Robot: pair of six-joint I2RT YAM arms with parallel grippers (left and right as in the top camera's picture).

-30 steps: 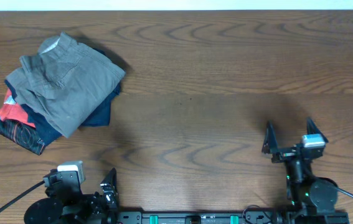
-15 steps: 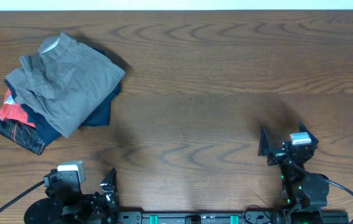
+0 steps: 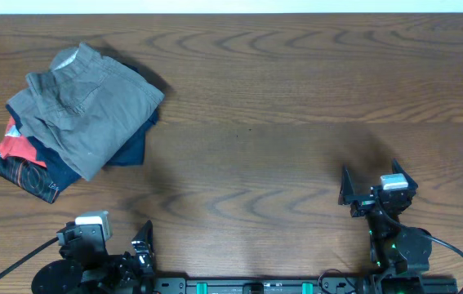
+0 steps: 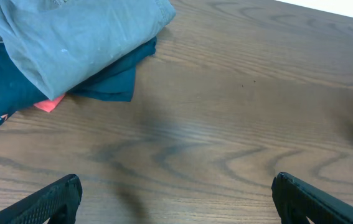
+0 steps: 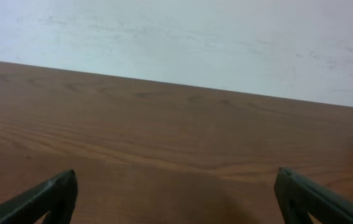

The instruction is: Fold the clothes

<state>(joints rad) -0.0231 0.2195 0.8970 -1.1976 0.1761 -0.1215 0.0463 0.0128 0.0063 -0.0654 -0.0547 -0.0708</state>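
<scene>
The grey shorts lie folded on top of a pile at the far left of the table. They also show in the left wrist view, at its upper left. My left gripper is open and empty at the front edge, well short of the pile; in its own view both fingers stand wide apart over bare wood. My right gripper is open and empty at the front right, far from the shorts; its own view shows only table and wall.
A navy blue folded garment and a red-and-black patterned garment lie under the shorts. The navy one also shows in the left wrist view. The wooden table ends at a white wall at the back.
My right gripper sank a little a second ago and has since held still. The left arm and the pile have not moved.
</scene>
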